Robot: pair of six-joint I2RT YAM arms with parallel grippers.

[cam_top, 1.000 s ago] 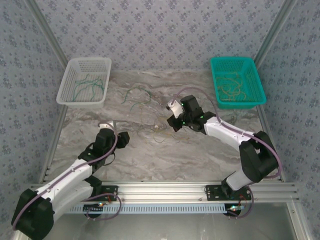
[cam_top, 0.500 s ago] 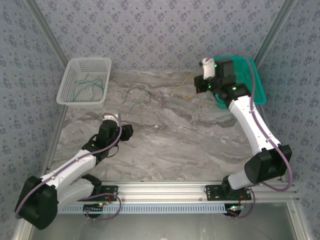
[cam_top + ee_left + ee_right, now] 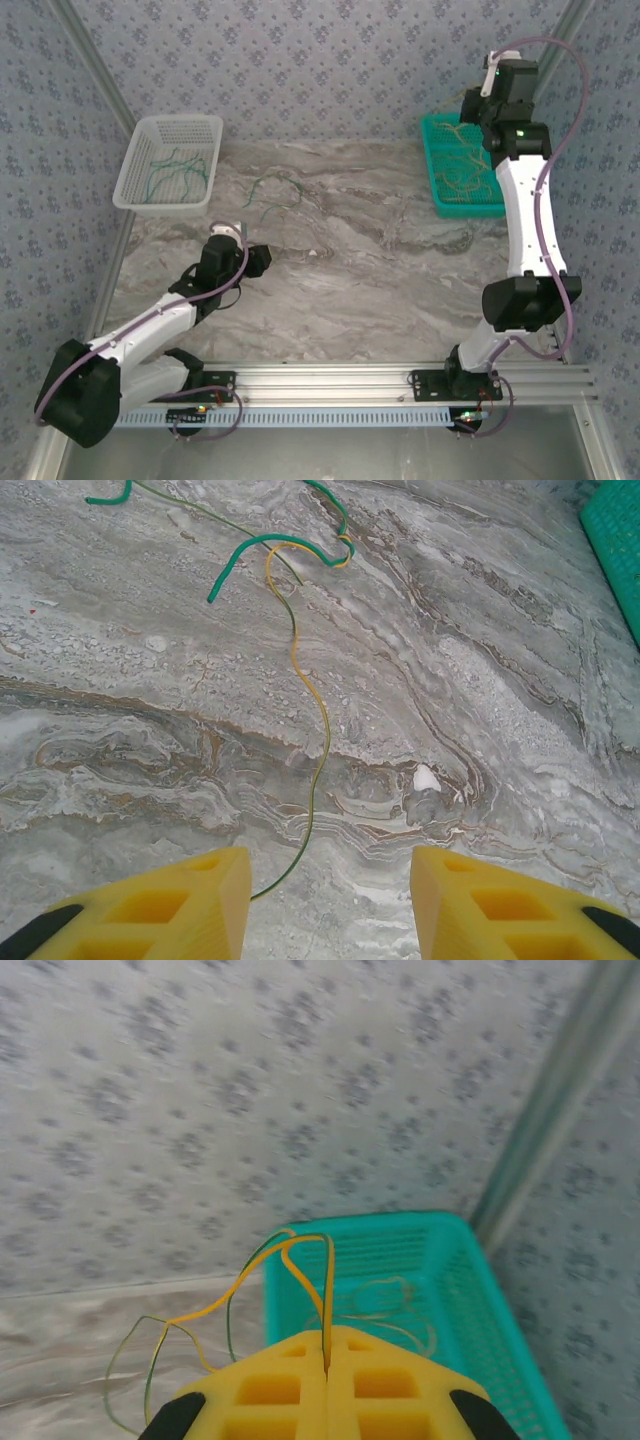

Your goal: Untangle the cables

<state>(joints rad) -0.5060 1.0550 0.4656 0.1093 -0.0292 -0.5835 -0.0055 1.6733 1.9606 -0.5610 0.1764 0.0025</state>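
left gripper (image 3: 330, 905): released, jaws apart, nothing between the fingers (image 3: 190, 905); low over the table (image 3: 380, 270), at 8 o'clock from its centre
right gripper (image 3: 327, 1365): clenched on a yellow cable (image 3: 328, 1290), raised high over the teal basket (image 3: 470, 208)
yellow cable: pinched at the fingertips, looping up toward 12 o'clock and trailing down to 8 o'clock in the right wrist view, with a thin green strand alongside
long strand (image 3: 322, 720): yellow-green, flat on the table, running from beside the left finger toward 12 o'clock up to the loose tangle
green cable (image 3: 262, 539): curled on the table at 11 o'clock from the left gripper, crossing the top of the long strand
loose tangle (image 3: 275, 195): on the table at 11 o'clock from its centre, between the two baskets, nearer the white one
white basket (image 3: 130, 170): at 10 o'clock on the table, green cables (image 3: 175, 170) inside
teal basket: at 2 o'clock on the table, yellow cables (image 3: 465, 170) inside
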